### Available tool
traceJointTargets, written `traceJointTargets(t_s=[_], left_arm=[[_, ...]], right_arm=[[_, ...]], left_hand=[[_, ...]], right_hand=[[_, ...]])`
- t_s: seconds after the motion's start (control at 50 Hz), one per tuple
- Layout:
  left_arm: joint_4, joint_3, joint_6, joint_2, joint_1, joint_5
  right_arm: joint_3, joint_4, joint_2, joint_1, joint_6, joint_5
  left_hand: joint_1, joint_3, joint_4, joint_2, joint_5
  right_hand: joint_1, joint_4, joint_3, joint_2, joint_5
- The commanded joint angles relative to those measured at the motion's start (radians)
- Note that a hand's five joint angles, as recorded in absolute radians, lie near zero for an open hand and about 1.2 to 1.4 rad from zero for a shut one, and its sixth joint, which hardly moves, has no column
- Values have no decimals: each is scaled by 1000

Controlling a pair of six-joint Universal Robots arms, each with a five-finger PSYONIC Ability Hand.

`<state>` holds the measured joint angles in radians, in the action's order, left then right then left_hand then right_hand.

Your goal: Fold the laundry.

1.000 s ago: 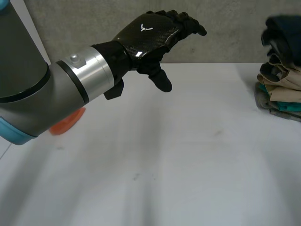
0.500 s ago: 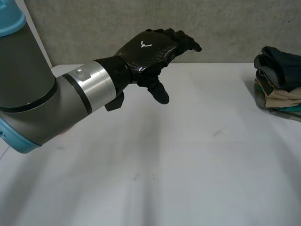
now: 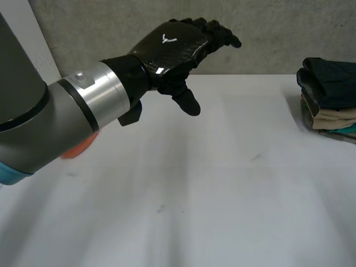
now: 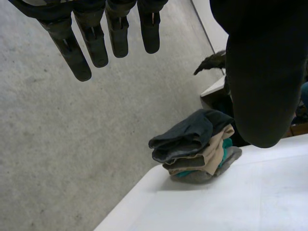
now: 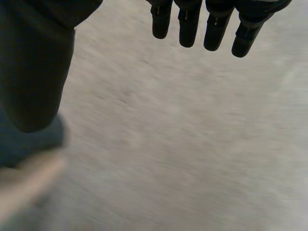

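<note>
Your left hand (image 3: 172, 47) hangs above the table (image 3: 194, 211), well apart from the laundry; its fingers (image 4: 72, 48) are straight and loose, and they hold nothing. Your right hand (image 5: 36, 72) has its fingers (image 5: 187, 24) stretched out too, with nothing between them and the thumb. The laundry is a pile of clothes (image 3: 328, 100) at the right edge of the table, near the far side; a dark piece lies on top, a beige one under it, teal and grey ones at the bottom; all of them look already folded. I think such cloth is light, soft and limp; it will sag and come open when you lift it. So leave the folded pile as it is; do not drag it, because the pile may slide or fall over. An orange thing (image 3: 78, 147) lies under your left arm.
</note>
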<state>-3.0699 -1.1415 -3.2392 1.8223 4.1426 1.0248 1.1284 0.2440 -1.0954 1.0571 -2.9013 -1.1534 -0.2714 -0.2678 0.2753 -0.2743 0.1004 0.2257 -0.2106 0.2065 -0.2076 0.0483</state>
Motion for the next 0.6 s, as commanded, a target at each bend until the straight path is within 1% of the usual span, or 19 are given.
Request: traceJointTargets(t_s=[0.02,0.08,0.1,0.16,0.18,0.2,0.22,0.24,0.26,0.28,0.32,0.34,0.36,0.4,0.42,0.48,0.5,0.56,0.6], left_arm=[[-6,11,4,-60,4,3],[-6,17,4,-93,8,18],[-6,17,4,-101,10,29],[-6,17,2,-133,21,113],[-6,14,1,-141,31,141],[-6,6,-7,-153,62,205],[-6,2,-10,-158,80,237],[-6,-3,-11,-162,103,270],[-6,-7,-16,-166,126,299],[-3,-23,-33,-172,180,346],[-1,-44,-68,-170,246,383],[-3,-58,-91,-167,281,397],[-7,-93,-150,-163,347,411],[-16,-131,-220,-150,401,409],[-33,-153,-287,-120,447,403],[-79,-165,-393,-29,492,396],[-110,-167,-451,38,519,390],[-144,-152,-530,147,547,373],[-156,-120,-579,259,597,341]], right_arm=[[-65,-31,-101,24,230,-198],[-42,30,-147,130,209,-190],[-9,78,-182,199,180,-172],[79,153,-248,282,137,-123],[150,200,-291,328,116,-71],[189,222,-311,346,109,-40],[227,244,-329,366,105,-5],[302,277,-365,407,108,61],[339,290,-377,428,109,89],[372,296,-386,449,109,115],[454,307,-400,510,111,159],[480,308,-400,532,116,161],[502,308,-399,552,122,158],[560,302,-390,610,157,143],[576,302,-385,627,171,135],[626,299,-348,682,226,98],[637,299,-333,692,240,87],[666,297,-275,719,284,52],[674,296,-248,727,304,40]], left_hand=[[-30,-34,26,-27,27],[-30,-34,26,-27,27],[-33,-37,29,-30,30],[-30,-34,26,-27,27],[-30,-34,26,-27,27],[-30,-34,26,-27,27],[-30,-34,26,-27,27],[-27,-31,23,-24,24],[-16,-19,12,-13,12],[16,13,-20,19,-20],[43,40,-47,46,-47],[46,43,-50,49,-50],[46,43,-50,49,-50],[49,45,-53,52,-53],[52,48,-56,55,-56],[49,46,-53,52,-53],[49,46,-53,52,-53],[43,40,-47,46,-47],[49,45,-53,52,-53]], right_hand=[[-51,36,-32,33,-48],[-51,36,-32,33,-48],[-51,36,-32,33,-48],[-51,36,-32,33,-48],[-51,36,-32,33,-48],[-51,36,-32,33,-48],[-51,36,-32,33,-48],[-51,36,-32,33,-48],[-51,36,-32,33,-48],[-51,36,-32,33,-48],[-51,36,-32,33,-48],[-51,36,-32,33,-48],[-51,36,-32,33,-48],[-51,36,-32,33,-48],[-51,36,-32,33,-48],[-51,36,-32,33,-48],[-51,36,-32,33,-48],[-51,36,-32,33,-48],[-51,36,-32,33,-48]])
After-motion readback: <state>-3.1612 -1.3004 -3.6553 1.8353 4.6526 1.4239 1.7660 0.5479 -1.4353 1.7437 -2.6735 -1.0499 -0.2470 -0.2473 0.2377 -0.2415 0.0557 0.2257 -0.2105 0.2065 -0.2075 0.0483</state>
